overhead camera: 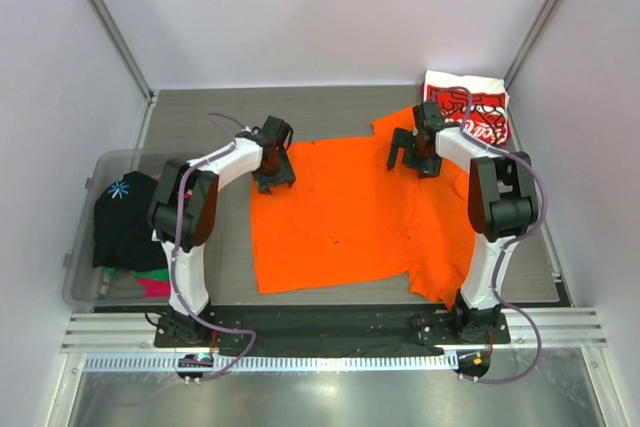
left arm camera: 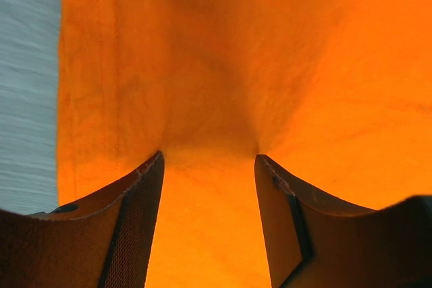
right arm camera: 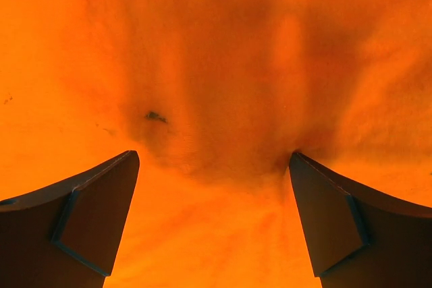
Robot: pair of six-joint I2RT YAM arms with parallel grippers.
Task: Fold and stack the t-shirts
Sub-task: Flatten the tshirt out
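Two end effectors are being pressed onto the orange t-shirt (overhead camera: 340,222), which is spread flat on the surface (overhead camera: 200,117) directly beneath both.

The left end effector (overhead camera: 272,179) is being held open, with cloth being puckered between its tips. In its wrist view the shirt's edge and bare surface are being shown just to its left. The right end effector (overhead camera: 412,165) is being held open too, wider, with cloth on every side.

The shirt's long axis is being judged to run from one end effector to the other. A sleeve is being seen beyond the right end effector and another in front of it, so the collar end is being taken as pointing past the right one and the hem past the left. Each arm is nearer its own end, and both are sitting close to the far long edge. A pinch there is being judged the coming move.
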